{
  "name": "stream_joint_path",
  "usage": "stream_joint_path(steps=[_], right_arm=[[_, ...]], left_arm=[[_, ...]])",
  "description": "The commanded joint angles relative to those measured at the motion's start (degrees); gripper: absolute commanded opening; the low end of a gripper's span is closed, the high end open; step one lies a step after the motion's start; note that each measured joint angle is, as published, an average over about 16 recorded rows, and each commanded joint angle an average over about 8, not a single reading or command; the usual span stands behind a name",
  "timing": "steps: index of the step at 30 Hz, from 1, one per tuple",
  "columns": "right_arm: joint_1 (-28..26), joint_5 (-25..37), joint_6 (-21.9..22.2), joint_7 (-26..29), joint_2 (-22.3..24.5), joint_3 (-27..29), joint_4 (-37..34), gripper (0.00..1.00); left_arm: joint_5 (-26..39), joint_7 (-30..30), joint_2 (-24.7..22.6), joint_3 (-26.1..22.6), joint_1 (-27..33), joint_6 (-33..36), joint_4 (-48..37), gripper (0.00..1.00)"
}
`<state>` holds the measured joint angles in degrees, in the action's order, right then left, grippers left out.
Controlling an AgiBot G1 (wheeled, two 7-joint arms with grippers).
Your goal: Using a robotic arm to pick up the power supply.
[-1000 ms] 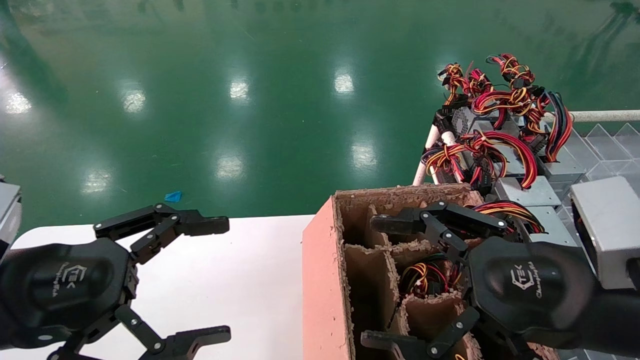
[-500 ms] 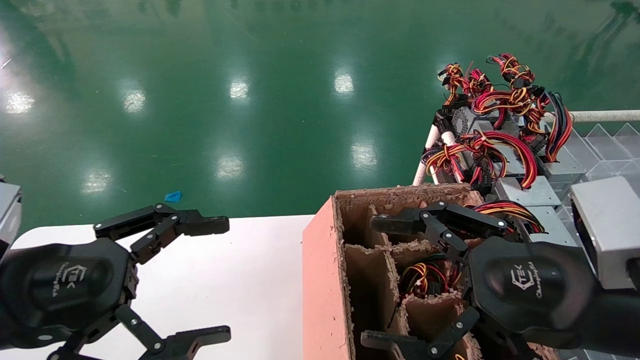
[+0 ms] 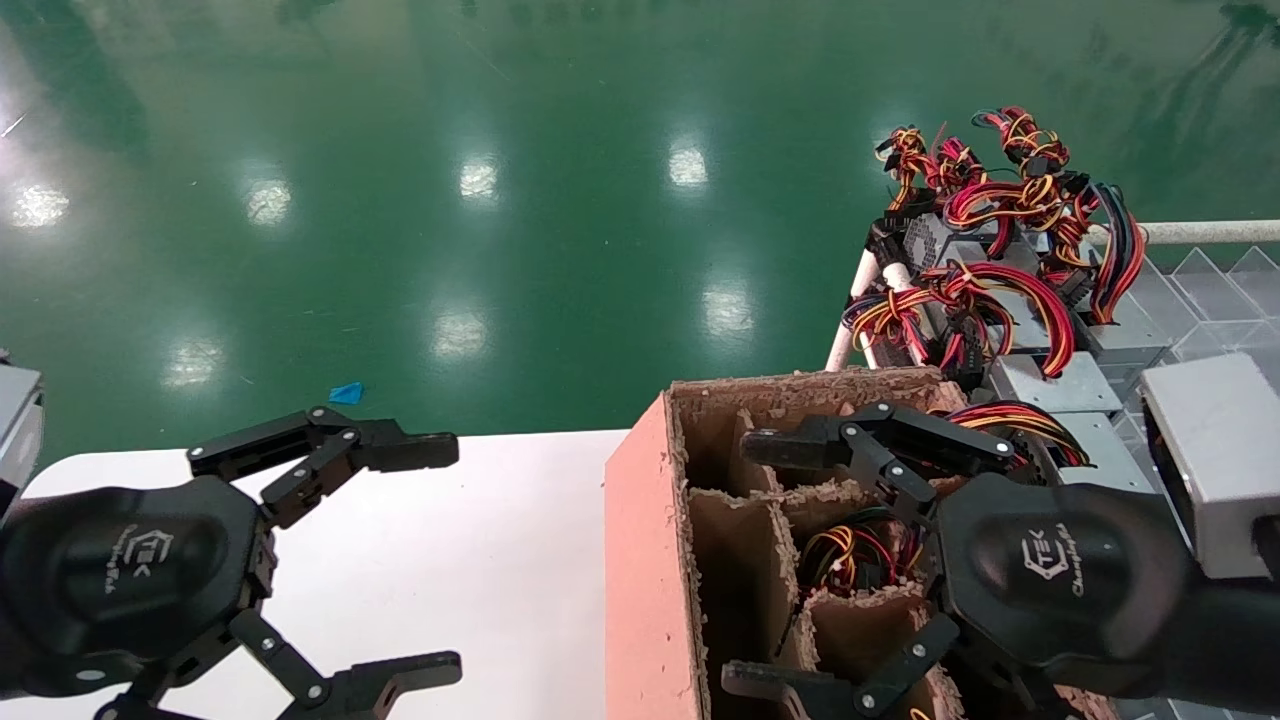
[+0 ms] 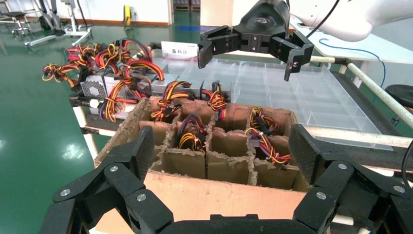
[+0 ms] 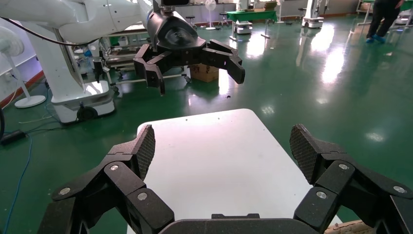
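Progress: nothing is being gripped yet; by my reading the whole pick is still lying ahead.

Head view, right gripper point(image 3: 772, 565): hovering at lower right of the frame over the cardboard box point(image 3: 650, 560), its fingers spread wide and gripping nothing.
Head view, power supply point(image 3: 850, 555): sitting down in a middle cell of the divided box, showing only its red and yellow wires between the spread fingers.
Head view, left gripper point(image 3: 440, 555): hanging at lower left over the white table point(image 3: 480, 560), likewise spread and empty.
Head view, spare units point(image 3: 1000, 250): lying in a wired heap at upper right, beyond the box.

Left wrist view, left gripper point(image 4: 221, 156): framing the box point(image 4: 204, 197) with parted fingers, wire bundles filling several cells.
Left wrist view, right gripper point(image 4: 248, 51): floating at top centre above the clear tray point(image 4: 311, 92).

Right wrist view, right gripper point(image 5: 221, 153): facing the bare table point(image 5: 219, 156) with fingers apart.
Right wrist view, left gripper point(image 5: 195, 66): showing at upper centre, released.

Surface: white tabletop is carrying the box at its right edge.
Room: glossy green floor point(image 3: 450, 150) is reflecting ceiling lights.
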<state>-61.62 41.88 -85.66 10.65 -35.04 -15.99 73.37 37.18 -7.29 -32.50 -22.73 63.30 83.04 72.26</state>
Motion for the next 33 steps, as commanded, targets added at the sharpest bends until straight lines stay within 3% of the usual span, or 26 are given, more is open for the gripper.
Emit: stream_joint_path(steps=[1, 11, 12, 19, 20, 27, 33], right_arm=[[0.0, 0.0, 0.0, 0.0, 0.0, 0.0, 0.0, 1.00], [0.0, 0.0, 0.0, 0.0, 0.0, 0.0, 0.0, 1.00], [0.0, 0.0, 0.0, 0.0, 0.0, 0.0, 0.0, 1.00], [0.0, 0.1, 0.0, 0.1, 0.4, 0.1, -0.1, 1.00], [0.0, 0.2, 0.0, 0.1, 0.7, 0.1, -0.2, 1.00], [0.8, 0.3, -2.7, 1.7, 4.8, 0.0, -3.4, 1.00], [0.1, 4.6, -4.5, 3.8, 9.5, -2.9, -4.3, 1.00]], left_arm=[[0.0, 0.0, 0.0, 0.0, 0.0, 0.0, 0.0, 1.00], [0.0, 0.0, 0.0, 0.0, 0.0, 0.0, 0.0, 1.00], [0.0, 0.0, 0.0, 0.0, 0.0, 0.0, 0.0, 0.95], [0.0, 0.0, 0.0, 0.0, 0.0, 0.0, 0.0, 0.10], [0.0, 0.0, 0.0, 0.0, 0.0, 0.0, 0.0, 0.02], [0.0, 0.0, 0.0, 0.0, 0.0, 0.0, 0.0, 0.00], [0.0, 0.0, 0.0, 0.0, 0.0, 0.0, 0.0, 0.00]])
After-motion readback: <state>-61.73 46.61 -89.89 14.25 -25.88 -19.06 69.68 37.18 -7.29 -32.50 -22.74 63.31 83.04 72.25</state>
